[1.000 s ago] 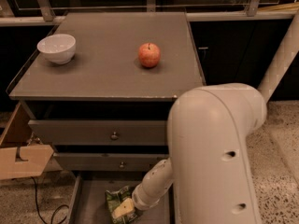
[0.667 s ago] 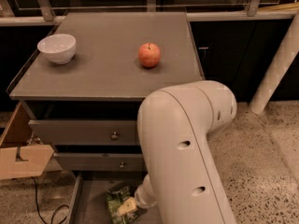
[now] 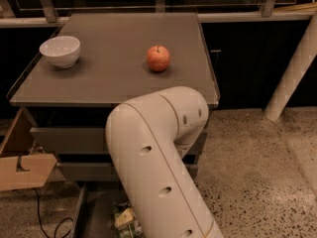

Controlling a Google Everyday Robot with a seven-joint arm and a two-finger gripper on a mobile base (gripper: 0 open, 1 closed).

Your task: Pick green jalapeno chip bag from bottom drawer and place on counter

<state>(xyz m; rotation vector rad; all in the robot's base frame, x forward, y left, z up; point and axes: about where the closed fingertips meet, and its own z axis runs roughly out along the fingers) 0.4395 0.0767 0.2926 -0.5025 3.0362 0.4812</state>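
Observation:
The green jalapeno chip bag (image 3: 124, 219) lies crumpled in the open bottom drawer (image 3: 80, 208) at the lower edge of the camera view, partly covered by my arm. My white arm (image 3: 158, 152) fills the lower middle and slopes down toward the drawer. The gripper is hidden behind this arm, somewhere low near the bag. The counter (image 3: 114, 78) is the grey-brown cabinet top above the drawers.
A red apple (image 3: 158, 58) sits mid-counter and a white bowl (image 3: 60, 50) at its left. The two upper drawers (image 3: 69, 140) are closed. A cardboard box (image 3: 22, 170) stands left of the cabinet, a white pillar (image 3: 293, 66) at the right, with speckled floor (image 3: 257, 172) between.
My arm's big link has swung left and across the cabinet front, now covering the wrist and part of the bag. Apple and bowl have not moved.

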